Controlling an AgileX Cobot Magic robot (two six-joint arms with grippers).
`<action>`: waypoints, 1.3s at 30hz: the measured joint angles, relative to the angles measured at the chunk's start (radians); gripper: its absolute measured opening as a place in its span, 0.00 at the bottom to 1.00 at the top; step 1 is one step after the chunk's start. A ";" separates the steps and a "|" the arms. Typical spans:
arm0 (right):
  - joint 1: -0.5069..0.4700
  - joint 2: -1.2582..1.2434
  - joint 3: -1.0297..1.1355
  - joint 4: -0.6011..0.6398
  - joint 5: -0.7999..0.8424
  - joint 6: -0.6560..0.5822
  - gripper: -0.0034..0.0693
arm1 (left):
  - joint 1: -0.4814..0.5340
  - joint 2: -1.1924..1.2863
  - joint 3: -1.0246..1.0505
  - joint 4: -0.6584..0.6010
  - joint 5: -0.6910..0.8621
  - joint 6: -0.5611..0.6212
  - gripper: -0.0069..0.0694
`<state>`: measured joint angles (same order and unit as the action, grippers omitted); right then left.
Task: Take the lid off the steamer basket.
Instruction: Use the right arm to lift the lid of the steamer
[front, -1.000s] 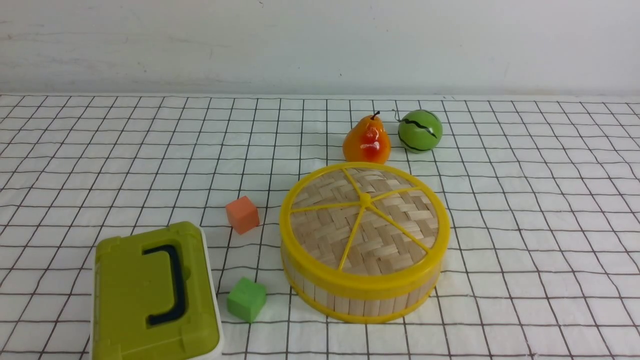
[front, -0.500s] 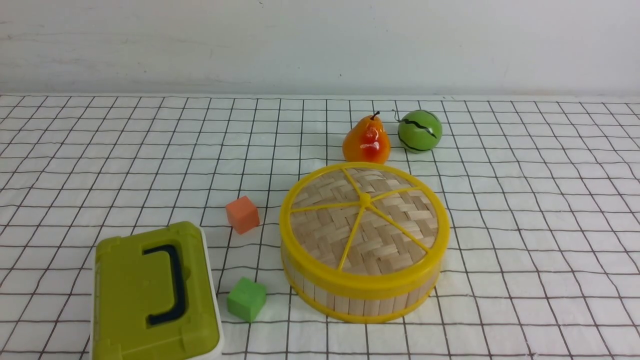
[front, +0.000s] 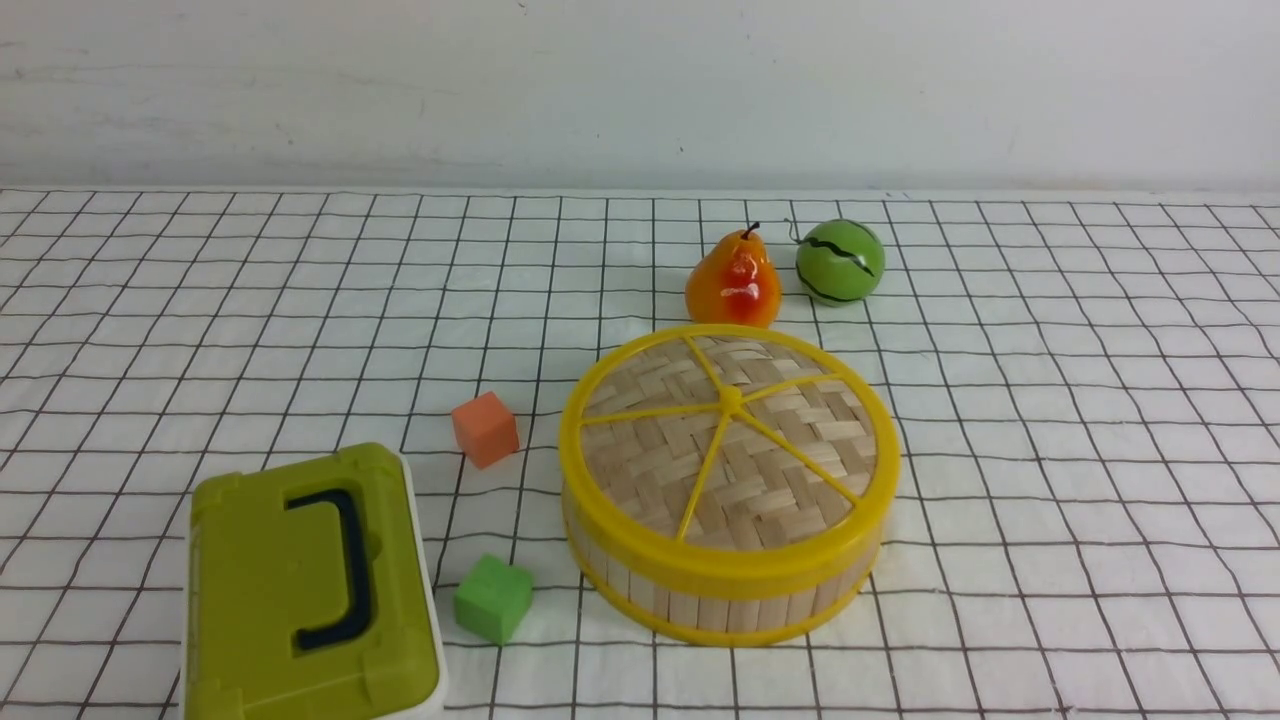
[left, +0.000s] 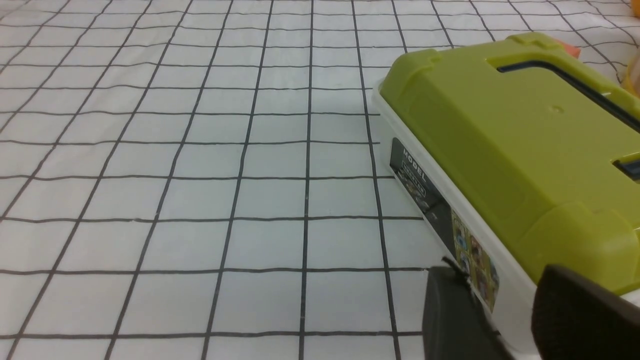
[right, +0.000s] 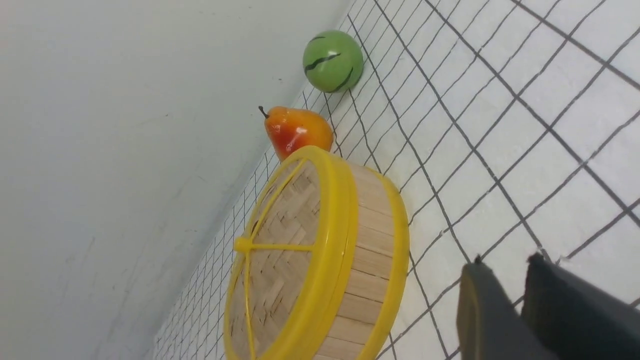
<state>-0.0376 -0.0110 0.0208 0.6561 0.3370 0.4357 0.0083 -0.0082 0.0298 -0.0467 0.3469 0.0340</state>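
The lid (front: 730, 430), a woven bamboo disc with a yellow rim and spokes, sits closed on the steamer basket (front: 720, 610) at centre right of the table. Neither gripper shows in the front view. In the right wrist view the lid (right: 280, 240) and the basket's slat wall (right: 367, 260) stand beside my right gripper (right: 505, 262), which is apart from them, empty, jaws a narrow gap apart. My left gripper (left: 500, 280) is empty, jaws slightly apart, close against the olive-green box (left: 500, 135), far from the basket.
The olive-green box (front: 300, 590) stands front left. An orange cube (front: 485, 428) and a green cube (front: 492, 597) lie between box and basket. A pear (front: 733, 282) and a green striped ball (front: 840, 261) sit just behind the basket. A wall runs behind the table.
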 joint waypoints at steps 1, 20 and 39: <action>0.000 0.000 -0.017 0.000 0.006 -0.032 0.22 | 0.000 0.000 0.000 0.000 0.000 0.000 0.40; 0.019 0.694 -1.040 -0.233 0.758 -0.871 0.02 | 0.000 0.000 0.000 0.000 0.000 0.000 0.40; 0.510 1.409 -1.492 -0.515 0.917 -0.760 0.03 | 0.000 0.000 0.000 0.000 0.000 0.000 0.40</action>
<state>0.4724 1.3979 -1.4712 0.1410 1.2538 -0.3242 0.0083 -0.0082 0.0298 -0.0467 0.3469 0.0340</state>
